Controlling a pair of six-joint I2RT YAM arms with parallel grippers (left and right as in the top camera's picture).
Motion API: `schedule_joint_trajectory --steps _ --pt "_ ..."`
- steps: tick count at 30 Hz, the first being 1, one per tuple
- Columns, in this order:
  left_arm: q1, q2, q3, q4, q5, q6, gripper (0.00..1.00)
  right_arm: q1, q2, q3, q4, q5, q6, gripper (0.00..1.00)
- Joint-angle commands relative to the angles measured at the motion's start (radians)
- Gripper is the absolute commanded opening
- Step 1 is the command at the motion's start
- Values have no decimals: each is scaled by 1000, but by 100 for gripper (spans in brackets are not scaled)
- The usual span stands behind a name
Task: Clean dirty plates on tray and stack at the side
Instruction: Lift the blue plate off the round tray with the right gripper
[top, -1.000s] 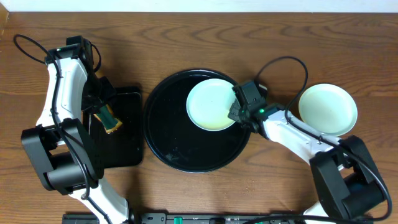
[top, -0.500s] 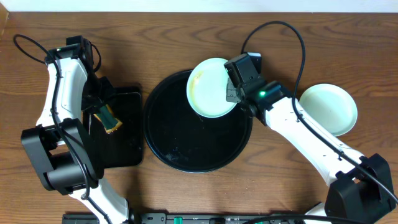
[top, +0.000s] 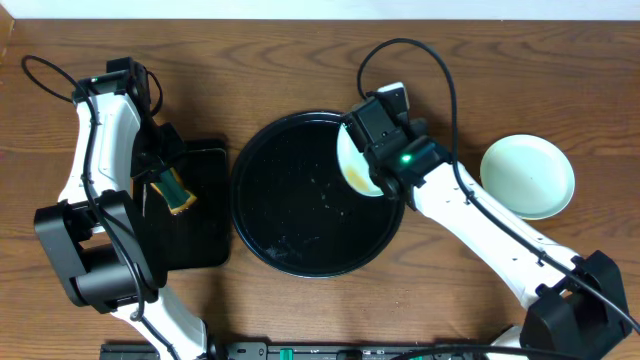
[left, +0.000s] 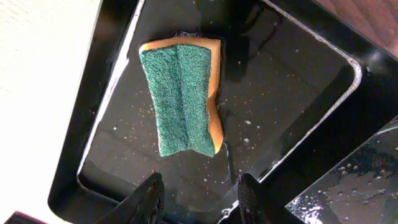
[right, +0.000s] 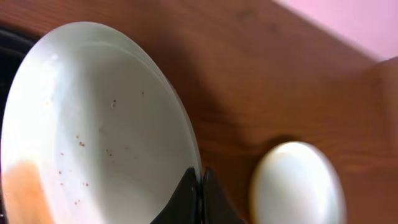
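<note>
Plate (right: 93, 137) tilted, rim pinched by right hand (right: 200, 180).

Table (top: 300, 60): brown wood grain fills the view, with a pale strip along the far edge.
Round tray (top: 290, 200): large, glossy black, with a raised rim, at the centre; small wet specks show on its floor.
Right gripper (top: 366, 158): over the tray's far right rim, clamped on a plate.
Pale yellow plate (top: 348, 165): tilted steeply so only a crescent shows, with an orange-brown smear on its face.
Pale blue plate (top: 527, 177): on the bare wood, right of the tray and well apart from it.
Rectangular tray (top: 200, 235): black, just left of the round tray.
Left gripper (top: 163, 172): above the rectangular tray.
Sponge (top: 176, 190): yellow and green, in the rectangular tray, below the left gripper.
</note>
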Motion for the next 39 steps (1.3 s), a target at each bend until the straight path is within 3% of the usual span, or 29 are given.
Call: schedule_joint_trajectory --steps 1,9,15,21,33,39 --pt "1 -6 11 -3 -7 6 40 35 -21 30 10 206 -134 2" --pt "1 -6 11 -3 -7 6 40 108 -21 47 109 426 -307 1" --pt "0 -6 11 1 -7 6 40 171 -21 48 320 610 -578 1" --pt "1 -6 11 4 -7 6 40 200 -21 48 447 678 -730 1" --pt "1 -6 11 4 -7 6 40 211 -21 48 459 680 -735 1" --pt "0 -6 11 4 -7 6 40 201 -21 48 413 656 -608 1"
